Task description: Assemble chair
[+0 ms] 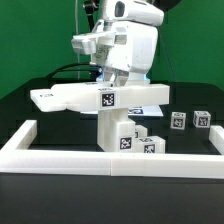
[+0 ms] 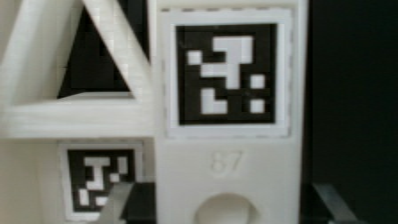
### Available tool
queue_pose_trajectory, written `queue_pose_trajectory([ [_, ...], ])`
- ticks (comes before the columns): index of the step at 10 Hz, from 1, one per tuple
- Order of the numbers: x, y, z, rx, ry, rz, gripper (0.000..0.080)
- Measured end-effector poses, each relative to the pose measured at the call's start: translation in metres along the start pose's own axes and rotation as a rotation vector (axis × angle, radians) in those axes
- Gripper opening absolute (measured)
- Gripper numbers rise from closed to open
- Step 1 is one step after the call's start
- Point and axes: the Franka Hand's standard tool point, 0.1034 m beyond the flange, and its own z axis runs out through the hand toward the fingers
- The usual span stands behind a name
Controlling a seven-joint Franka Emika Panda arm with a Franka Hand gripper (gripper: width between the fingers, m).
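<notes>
Nearest me runs the wall [image 1: 110, 160], low and white, on the black desk [image 1: 60, 135]. Just behind it stands the chair [image 1: 120, 128], only partly built. It has an upright post [image 1: 122, 138] with low blocks [image 1: 150, 145] beside it, and a slab [image 1: 75, 97] lies flat over the top. Two small pieces [image 1: 178, 120] sit apart toward the exterior view's right. The arm [image 1: 125, 45] hangs above the slab. The wrist view shows the end effector [image 2: 231, 208] pressed in on a tagged part [image 2: 226, 150], with dark fingers [image 2: 143, 205] on either side.

Exterior view: bright, even light from above, soft shadows. Wrist view: soft focus, chair part [image 2: 222, 165] blurred, whites muted.
</notes>
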Motion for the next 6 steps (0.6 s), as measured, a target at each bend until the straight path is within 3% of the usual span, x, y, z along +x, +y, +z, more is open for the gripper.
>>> queue_pose_trajectory([
  [3, -0.0021, 0.0005, -0.0093, -0.001, -0.004, 0.002, 0.0290],
  [6, -0.0004, 0.0007, -0.0018, -0.007, -0.003, 0.026, 0.0290],
])
